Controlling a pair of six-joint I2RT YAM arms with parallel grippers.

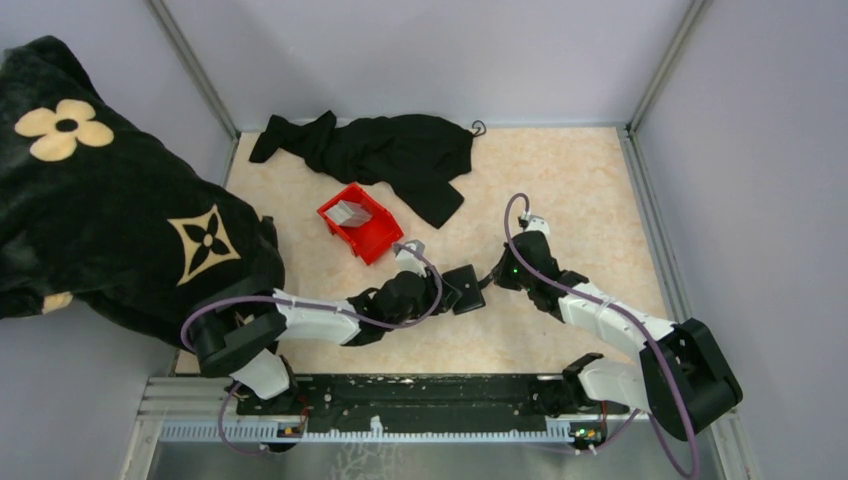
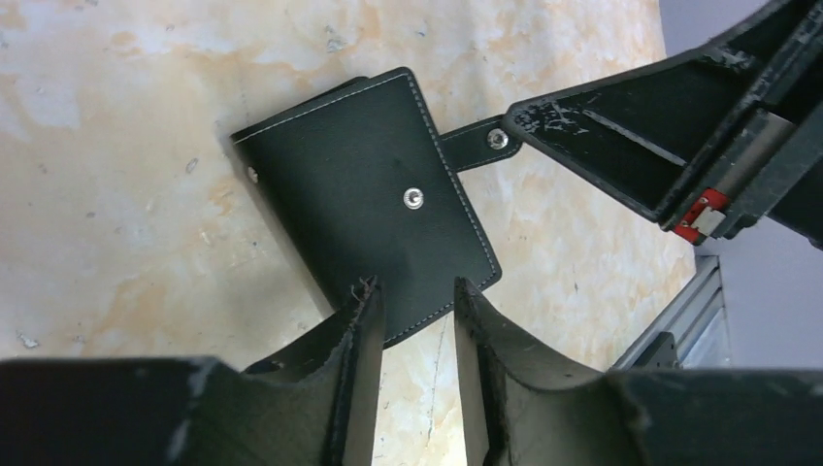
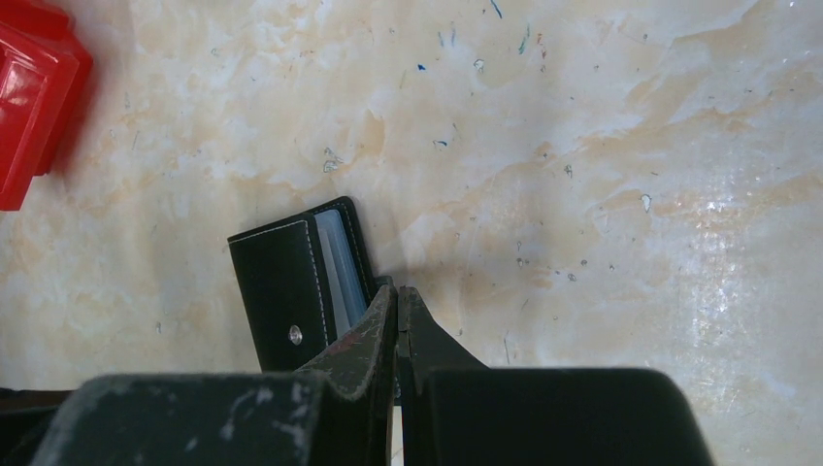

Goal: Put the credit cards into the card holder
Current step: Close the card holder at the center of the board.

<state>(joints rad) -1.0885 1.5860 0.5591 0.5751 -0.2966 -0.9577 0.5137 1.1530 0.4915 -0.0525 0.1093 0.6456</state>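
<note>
Opening step: L claw (image 2: 415, 291) half-open, card holder (image 2: 359, 184) edge betw. tips, ungripped; R claw (image 3: 399, 291) shut by strap (image 2: 476, 146). Next: clamp, unfold.

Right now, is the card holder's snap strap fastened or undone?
Undone: the strap sticks out beside the card holder, off its cover stud.

One card holder (image 1: 463, 289), one bin (image 1: 375, 241) (red)

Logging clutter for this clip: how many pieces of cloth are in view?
2: a plain black garment lying at the far edge of the table, and a black flower-patterned cloth draped over its left side.
</note>
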